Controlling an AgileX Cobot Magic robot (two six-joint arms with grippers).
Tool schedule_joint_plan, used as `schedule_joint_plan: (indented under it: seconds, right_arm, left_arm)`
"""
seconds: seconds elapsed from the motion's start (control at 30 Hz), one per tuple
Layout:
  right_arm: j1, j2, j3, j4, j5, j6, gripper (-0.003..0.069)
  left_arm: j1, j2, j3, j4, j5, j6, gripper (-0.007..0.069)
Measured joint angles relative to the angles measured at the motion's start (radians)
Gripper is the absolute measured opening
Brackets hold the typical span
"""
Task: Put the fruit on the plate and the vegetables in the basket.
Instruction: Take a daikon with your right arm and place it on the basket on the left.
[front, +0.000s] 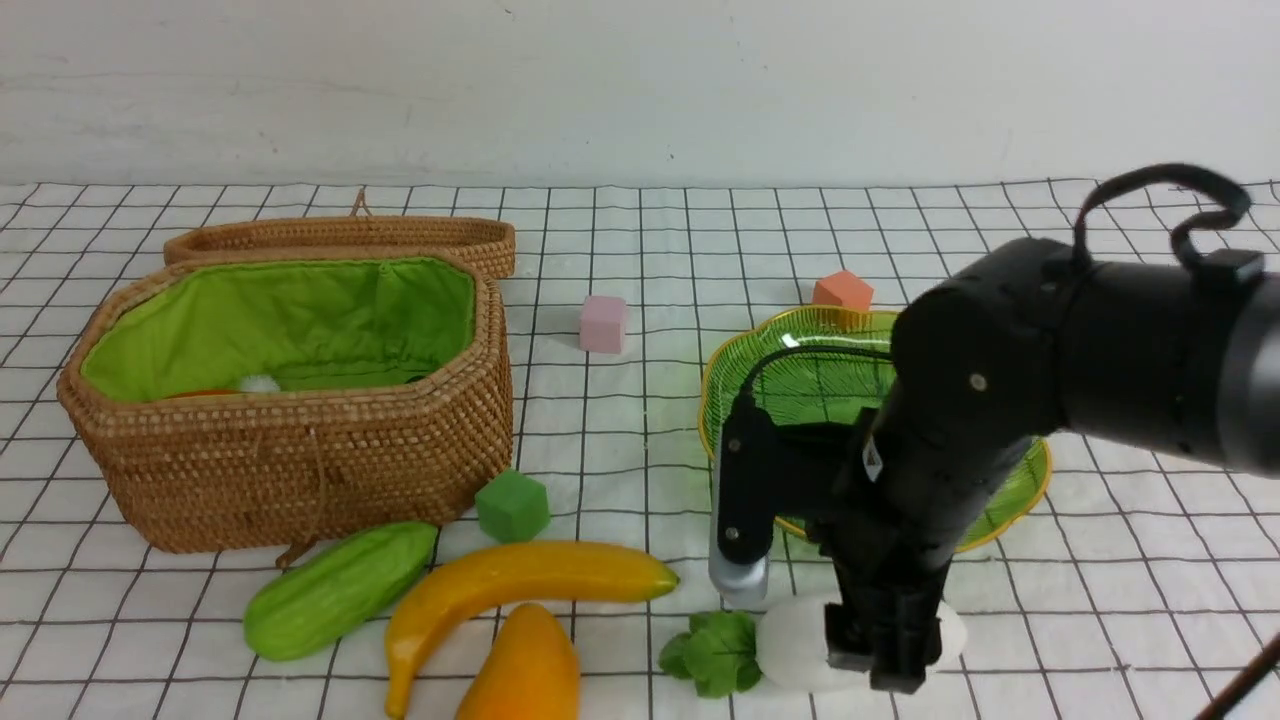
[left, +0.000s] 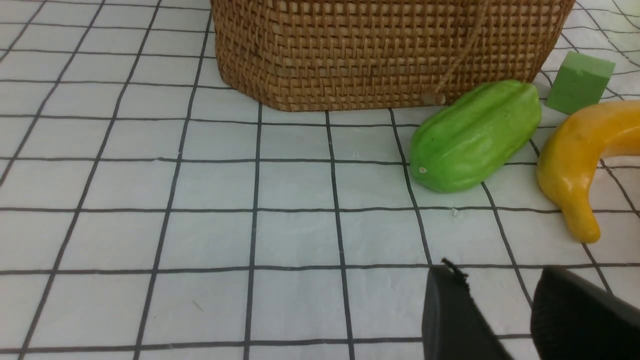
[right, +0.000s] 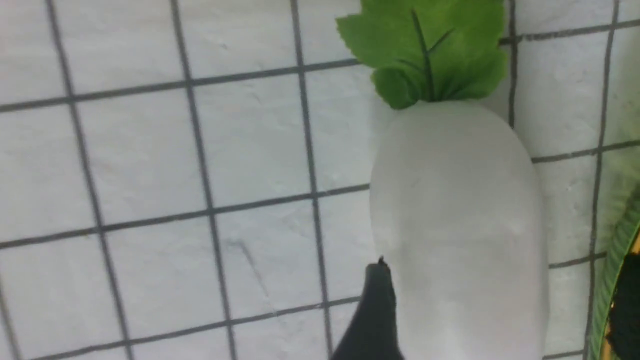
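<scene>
right gripper: black right gripper (front: 878, 662) is low over the white oblong toy radish with green leaves (front: 792, 648), jaws either side of its middle; can't tell if it's squeezing
radish axis: flat on the checked worktop (front: 620, 450), long axis across the jaws, leaves toward the robot's left
nearer arm: right
left gripper: left gripper (left: 495, 285) has its jaws apart and is empty
target: open brown wicker basket with green lining (front: 300, 470), well apart to the left

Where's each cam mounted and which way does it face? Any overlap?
Front: between the arms, facing forward over the brown wicker basket and green glass plate; right arm and right gripper show.
Left wrist: low, facing the basket's wall and ridged green gourd; left gripper tips show.
Right wrist: looking down on the white leafy radish; both fingers show.
Shared: front and left wrist both see gourd, yellow banana, green cube.
</scene>
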Motion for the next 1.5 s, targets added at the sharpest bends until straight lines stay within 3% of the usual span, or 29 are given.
schedule_joint_plan:
  seconds: [0.3,0.47,0.67,0.7,0.8,0.9,1.1,1.3,1.5]
  right_arm:
    - [0.000,0.111,0.000,0.000,-0.016,-0.010,0.0587]
    - [0.000,0.126,-0.014,0.004,0.056,-0.010,0.0536]
    - [0.000,0.107,-0.184,0.117,0.173,-0.010,0.0536]
    - [0.000,0.100,-0.302,0.230,0.158,-0.010,0.0536]
    - [0.003,0.102,-0.467,0.413,0.062,-0.014,0.0536]
    - [0.020,0.130,-0.624,0.612,-0.127,-0.078,0.0536]
    - [0.065,0.316,-0.868,0.894,-0.427,-0.220,0.0536]
    - [0.120,0.562,-0.975,0.937,-0.540,-0.301,0.0536]
    - [0.127,0.624,-0.978,0.928,-0.566,-0.299,0.0541]
  left_arm:
    - [0.000,0.000,0.000,0.000,0.000,0.000,0.0239]
    - [0.000,0.000,0.000,0.000,0.000,0.000,0.0239]
    - [0.000,0.000,0.000,0.000,0.000,0.000,0.0239]
    - [0.000,0.000,0.000,0.000,0.000,0.000,0.0239]
    - [0.000,0.000,0.000,0.000,0.000,0.000,0.0239]
    - [0.000,0.000,0.000,0.000,0.000,0.000,0.0239]
    - [0.000,0.000,0.000,0.000,0.000,0.000,0.0239]
    - [0.000,0.000,0.000,0.000,0.000,0.000,0.0239]
    - [0.000,0.000,0.000,0.000,0.000,0.000,0.0239]
